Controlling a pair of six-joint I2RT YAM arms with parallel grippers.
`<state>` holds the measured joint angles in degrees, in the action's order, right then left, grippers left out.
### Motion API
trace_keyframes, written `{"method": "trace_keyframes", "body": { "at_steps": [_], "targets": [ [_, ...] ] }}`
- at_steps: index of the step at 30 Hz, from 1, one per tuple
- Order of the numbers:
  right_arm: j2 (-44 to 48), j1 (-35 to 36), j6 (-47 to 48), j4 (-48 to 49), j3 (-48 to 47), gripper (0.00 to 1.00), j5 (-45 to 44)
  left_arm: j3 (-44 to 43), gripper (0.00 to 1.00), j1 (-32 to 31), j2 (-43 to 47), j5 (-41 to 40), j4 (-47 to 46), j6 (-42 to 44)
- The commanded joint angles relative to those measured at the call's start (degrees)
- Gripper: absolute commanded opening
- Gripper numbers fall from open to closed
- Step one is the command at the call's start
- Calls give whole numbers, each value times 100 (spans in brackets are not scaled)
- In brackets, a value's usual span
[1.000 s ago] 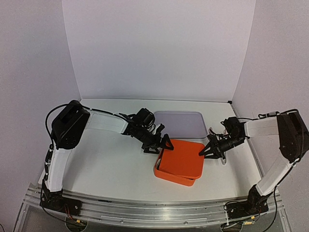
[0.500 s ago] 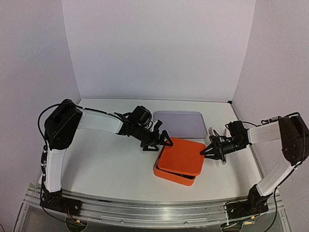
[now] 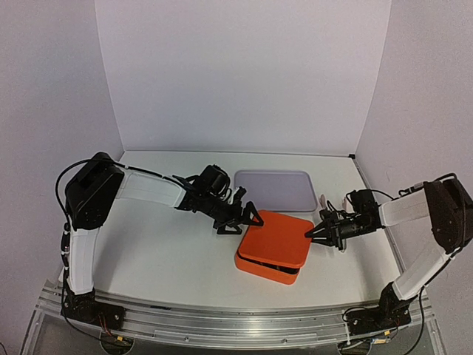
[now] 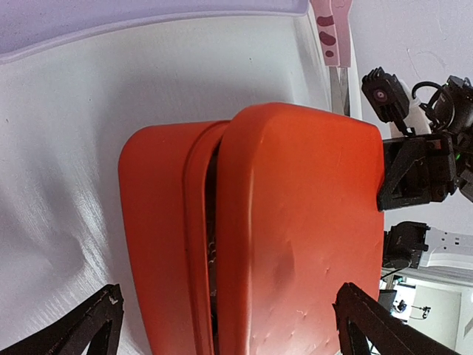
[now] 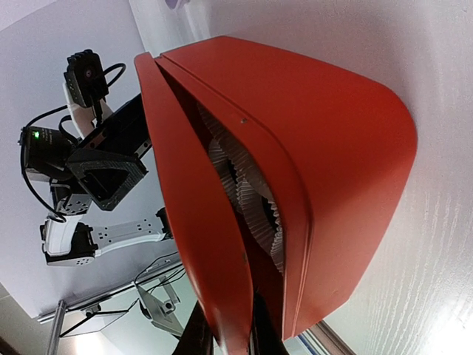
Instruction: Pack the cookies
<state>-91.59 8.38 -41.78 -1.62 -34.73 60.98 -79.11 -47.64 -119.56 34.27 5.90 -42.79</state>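
Inside orange box (image 3: pixel 262 271), cookies partly visible under lid (image 3: pixel 279 238) pinched by right end effector (image 3: pixel 311 234); left end effector (image 3: pixel 242 224) open.

No legible text or numbers anywhere; the orange lid (image 3: pixel 279 238) (plain-faced) bears none.

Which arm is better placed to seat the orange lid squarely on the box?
Right, probably: the right gripper is shut on the edge of the lid, which sits tilted over the box. The left gripper is open by the opposite edge, holding nothing.
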Motion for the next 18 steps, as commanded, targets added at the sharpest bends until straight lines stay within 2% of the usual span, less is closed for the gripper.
{"method": "trace_keyframes", "body": {
  "at_steps": [1, 10, 18],
  "targets": [
    [-32, -12, -488, 161, 102, 0, -105, 159, 100, -25, 427, -49, -316, -133],
    [-18, 363, -454, 388, 216, 0, -336, 361, 100, -43, 532, -34, -466, -300],
    [131, 400, -447, 392, 333, 0, -570, 425, 100, -49, 577, -53, -455, -302]
  ]
}}
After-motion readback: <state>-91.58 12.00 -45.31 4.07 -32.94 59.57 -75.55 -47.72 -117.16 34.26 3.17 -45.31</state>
